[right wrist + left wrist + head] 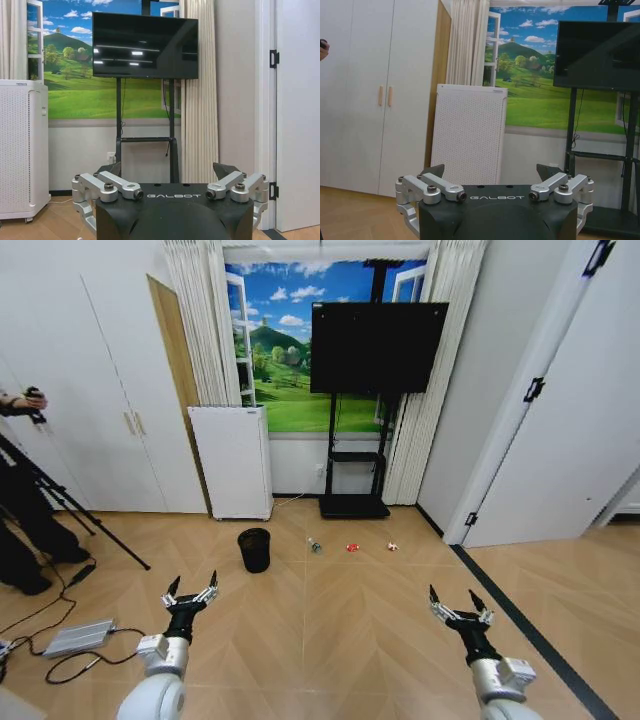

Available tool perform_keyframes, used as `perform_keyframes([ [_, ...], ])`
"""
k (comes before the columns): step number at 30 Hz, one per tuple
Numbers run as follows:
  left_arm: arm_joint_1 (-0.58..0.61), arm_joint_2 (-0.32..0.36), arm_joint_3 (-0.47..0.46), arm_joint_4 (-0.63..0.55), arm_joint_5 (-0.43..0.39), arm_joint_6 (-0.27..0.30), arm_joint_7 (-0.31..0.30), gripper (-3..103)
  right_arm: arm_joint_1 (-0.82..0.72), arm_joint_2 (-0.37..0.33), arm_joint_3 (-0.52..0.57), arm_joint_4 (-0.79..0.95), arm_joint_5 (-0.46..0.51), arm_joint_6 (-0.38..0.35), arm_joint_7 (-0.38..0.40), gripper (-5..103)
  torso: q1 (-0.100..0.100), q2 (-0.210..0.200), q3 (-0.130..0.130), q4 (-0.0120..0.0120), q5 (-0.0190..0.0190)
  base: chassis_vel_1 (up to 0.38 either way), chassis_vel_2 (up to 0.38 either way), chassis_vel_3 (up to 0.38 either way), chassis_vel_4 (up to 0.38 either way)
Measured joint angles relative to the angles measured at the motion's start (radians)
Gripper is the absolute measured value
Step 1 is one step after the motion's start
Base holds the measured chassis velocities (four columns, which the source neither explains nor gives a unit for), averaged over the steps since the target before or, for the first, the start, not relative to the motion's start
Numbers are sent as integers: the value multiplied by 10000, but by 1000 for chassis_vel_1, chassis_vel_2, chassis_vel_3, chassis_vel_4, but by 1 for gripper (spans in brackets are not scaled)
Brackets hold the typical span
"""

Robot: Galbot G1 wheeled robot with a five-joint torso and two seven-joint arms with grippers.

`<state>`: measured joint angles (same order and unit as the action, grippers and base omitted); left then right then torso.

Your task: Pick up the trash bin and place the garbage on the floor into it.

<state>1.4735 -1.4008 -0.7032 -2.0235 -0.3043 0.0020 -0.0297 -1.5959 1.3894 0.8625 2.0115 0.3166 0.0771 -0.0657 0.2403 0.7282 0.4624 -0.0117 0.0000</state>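
The small black trash bin (254,549) stands upright on the parquet floor (330,630), ahead of me and a little to the left. To its right lies the garbage in a row: a small clear bottle (314,545), a red wrapper (352,547) and a white-and-red scrap (392,546). My left gripper (192,589) is held low at the left, open and empty, well short of the bin. My right gripper (459,603) is low at the right, open and empty too. Both show open in their wrist views, left gripper (492,172) and right gripper (167,170).
A tall white perforated appliance (233,461) stands against the back wall behind the bin, beside a TV on a black stand (377,348). A tripod (70,505), a grey box (78,638) and cables lie at the left. A dark strip (525,624) crosses the floor at the right.
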Motion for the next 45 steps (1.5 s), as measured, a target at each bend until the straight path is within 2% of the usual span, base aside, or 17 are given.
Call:
perform_keyframes([
  [26, -72, -166, 126, 125, 184, -60, 69, 100, 295, -31, -15, -495, -67, 88, -259, 100, -2, 1, -1, -1, 2, -12, 10, 8, -11],
  [45, -187, -188, 170, 324, 228, -18, 90, 100, 515, -68, -18, -782, -54, 93, -240, 100, 1, 0, 1, 0, -1, -219, 219, 219, -224],
])
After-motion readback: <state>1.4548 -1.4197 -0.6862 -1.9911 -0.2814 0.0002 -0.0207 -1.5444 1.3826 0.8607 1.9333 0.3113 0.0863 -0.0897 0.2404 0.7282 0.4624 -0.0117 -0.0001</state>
